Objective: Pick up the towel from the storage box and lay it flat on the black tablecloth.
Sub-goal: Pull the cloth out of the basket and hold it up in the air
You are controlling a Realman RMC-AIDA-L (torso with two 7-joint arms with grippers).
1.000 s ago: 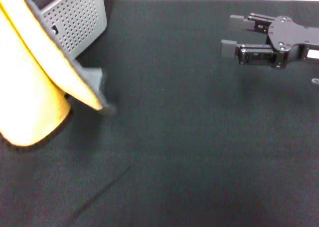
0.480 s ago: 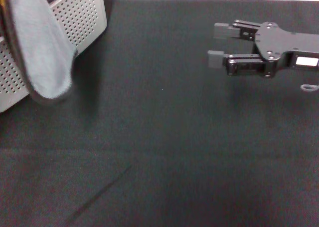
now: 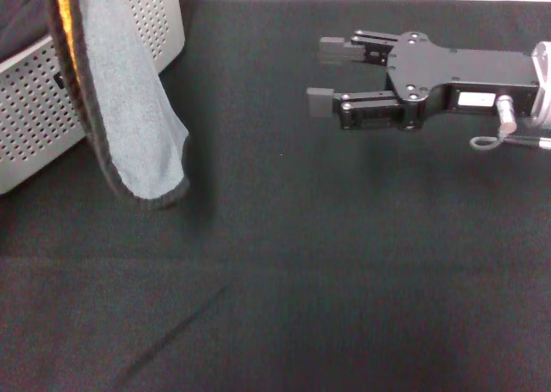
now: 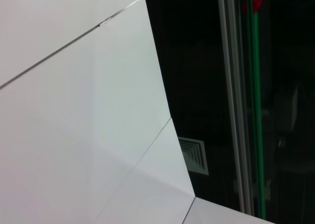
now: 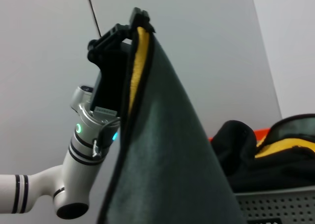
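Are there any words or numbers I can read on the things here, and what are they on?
No text can be read anywhere.
The storage box has a small dark patch on its wall, mostly hidden behind the towel: in the right wrist view only the tops of white letters show, cut off by the picture's edge.
The right gripper has a pale tag on its body: blurred, unreadable.
The left gripper has a pale label: too small to read.

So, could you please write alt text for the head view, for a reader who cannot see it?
A towel, grey face showing with an orange edge, hangs in the air at the left, above the black tablecloth and in front of the grey perforated storage box. The right gripper, fingers open, reaches in from the right above the cloth, apart from the towel.
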